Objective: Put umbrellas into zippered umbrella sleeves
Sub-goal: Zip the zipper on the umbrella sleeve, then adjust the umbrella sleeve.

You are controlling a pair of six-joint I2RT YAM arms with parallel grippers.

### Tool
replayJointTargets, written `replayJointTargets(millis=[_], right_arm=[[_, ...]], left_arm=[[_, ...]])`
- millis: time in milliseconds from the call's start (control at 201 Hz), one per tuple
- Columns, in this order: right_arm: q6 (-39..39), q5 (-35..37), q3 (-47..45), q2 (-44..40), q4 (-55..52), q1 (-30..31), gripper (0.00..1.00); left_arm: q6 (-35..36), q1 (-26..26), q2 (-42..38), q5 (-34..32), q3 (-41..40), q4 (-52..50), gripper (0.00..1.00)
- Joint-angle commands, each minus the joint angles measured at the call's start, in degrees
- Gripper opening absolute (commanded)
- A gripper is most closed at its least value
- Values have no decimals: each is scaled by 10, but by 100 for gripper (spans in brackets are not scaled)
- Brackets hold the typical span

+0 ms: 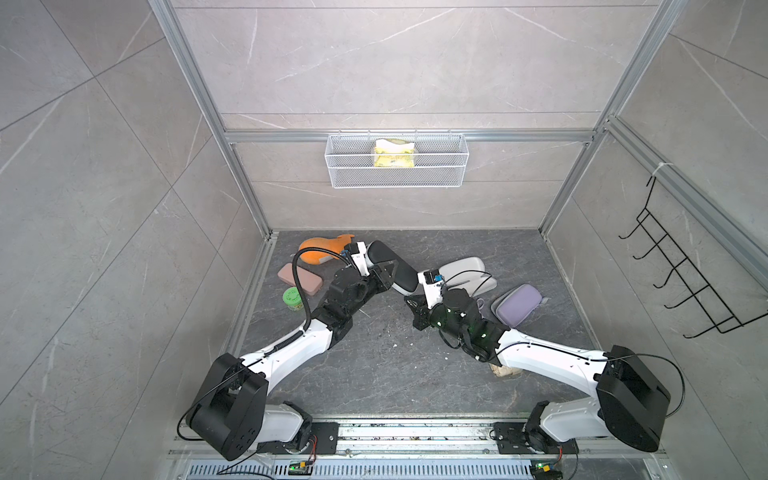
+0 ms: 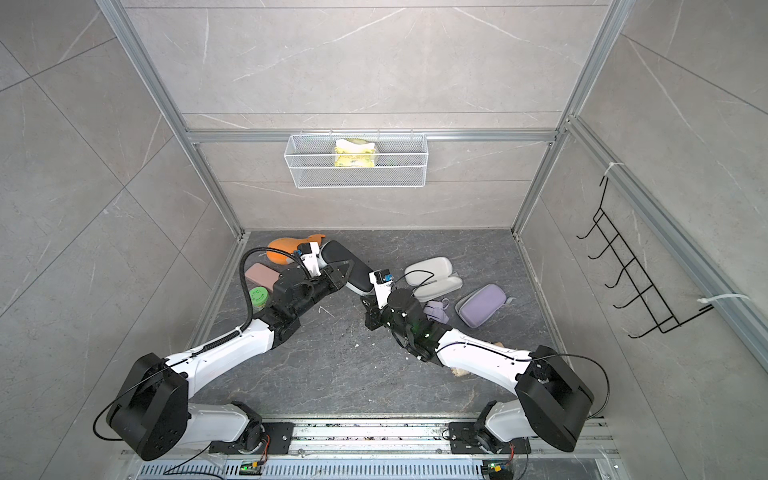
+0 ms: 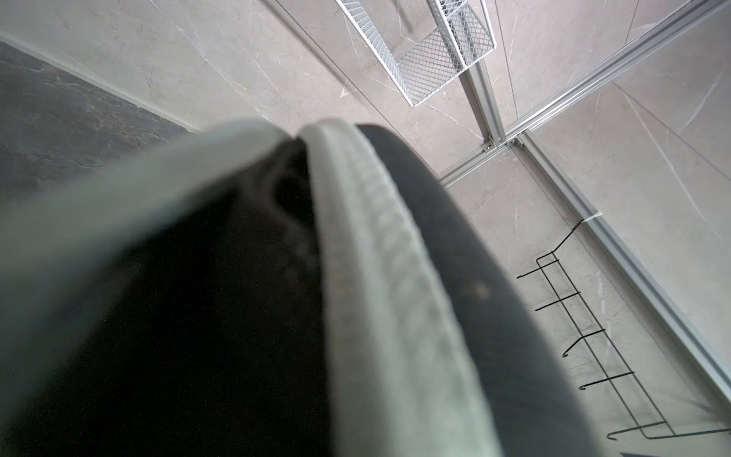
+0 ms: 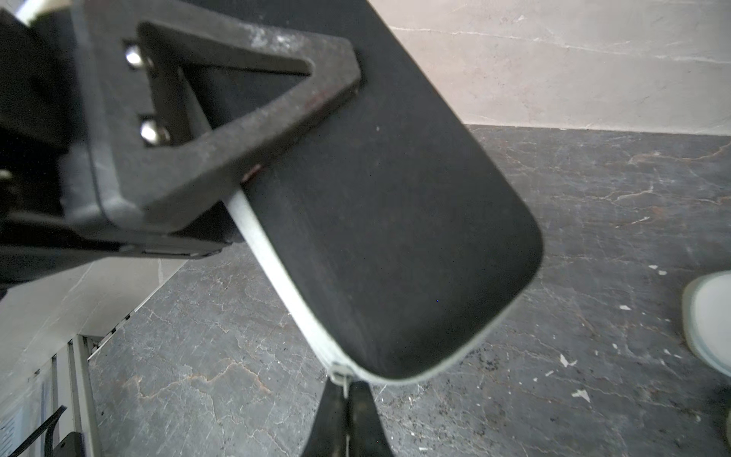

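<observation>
Dark grey stone-look floor lies between pale tiled walls. Toward the back, left of centre, the black oblong rigid sleeve with grey zip edging is clamped across its middle by the left gripper. To its right lies the cream oblong sleeve, open, then the lavender oblong sleeve. A crumpled lavender fabric umbrella lies beside the right arm. The right gripper is pinched closed on the black sleeve's small metal zip pull.

Arms converge; left tool clamped part-wide; right tool pinched shut.
</observation>
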Motion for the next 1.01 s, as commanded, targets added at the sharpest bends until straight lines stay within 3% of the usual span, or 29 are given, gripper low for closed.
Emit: replayJointTargets(millis=[0,134,199,249,299,398,483,558,672,1006], right_arm=[[-60,102,5,4,-57,-47,0],[-93,113,19,14,-76,-48,0],[-90,52,21,7,-82,-48,0],[-66,-36,24,-6,-89,-50,33],[-25,-104,22,-19,-92,-56,51],[110,-234,4,-39,-82,-120,67],[243,-332,-31,-42,6,-187,77],[329,-399,-31,-20,80,-210,91],[402,-458,-3,20,135,-215,94],[540,-470,-6,82,313,-216,92]], left_arm=[[-27,41,-46,61,39,14,0],[-44,69,-54,82,33,13,0],[-46,78,-55,90,31,17,0],[-46,81,-52,99,31,23,0],[-49,85,-46,112,33,31,0],[-66,98,-38,149,28,64,4],[-83,103,-33,178,22,92,8],[-108,103,-17,209,22,120,12],[-148,94,7,237,14,162,17],[-160,58,31,234,4,185,20]])
